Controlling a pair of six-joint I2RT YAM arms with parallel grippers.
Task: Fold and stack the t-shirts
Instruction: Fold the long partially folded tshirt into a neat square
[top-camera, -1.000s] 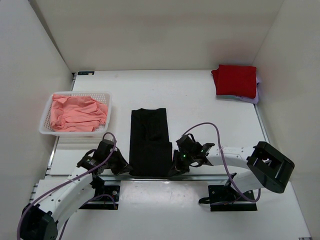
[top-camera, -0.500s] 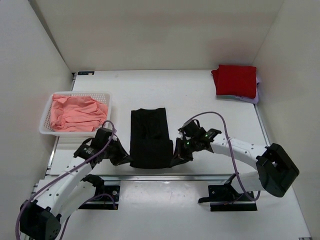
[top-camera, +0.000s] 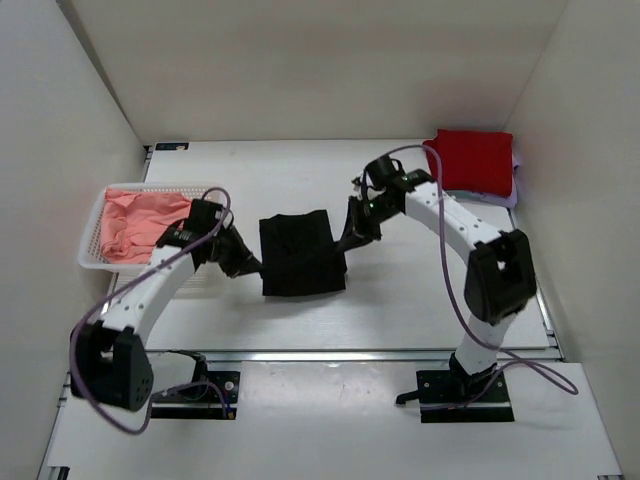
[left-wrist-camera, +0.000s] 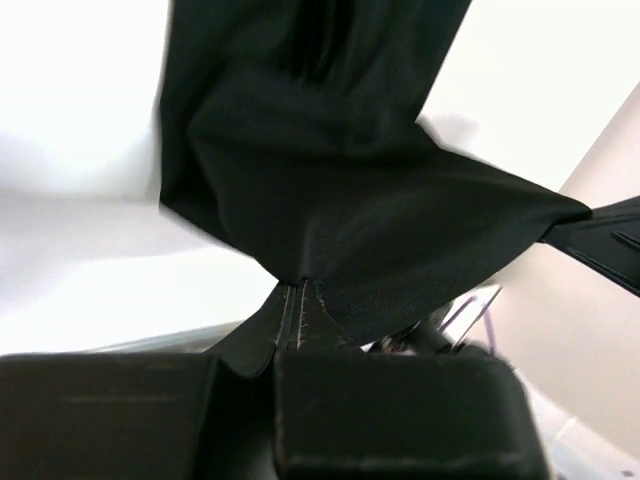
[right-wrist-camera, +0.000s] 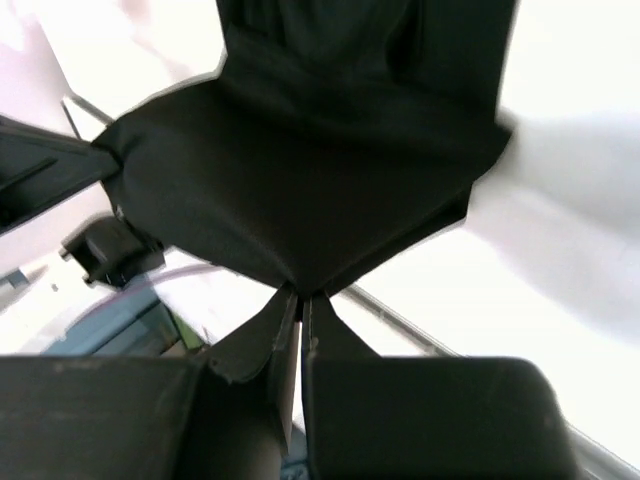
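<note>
The black t-shirt (top-camera: 301, 255) lies mid-table, its near part lifted and stretched between both grippers. My left gripper (top-camera: 253, 266) is shut on its left corner, seen up close in the left wrist view (left-wrist-camera: 298, 283). My right gripper (top-camera: 350, 238) is shut on its right corner, seen in the right wrist view (right-wrist-camera: 302, 291). The cloth (left-wrist-camera: 340, 180) hangs taut above the table in both wrist views. A folded red t-shirt (top-camera: 471, 160) lies on a pale lilac one (top-camera: 509, 194) at the back right. Salmon-pink t-shirts (top-camera: 143, 221) fill the basket at the left.
The white mesh basket (top-camera: 97, 262) stands at the left edge, next to my left arm. White walls close the table on three sides. A metal rail runs along the near edge (top-camera: 330, 354).
Both grippers have carried the shirt's near edge away from the front edge toward the back, folding the black shirt over itself. The arms are now stretched far out.
</note>
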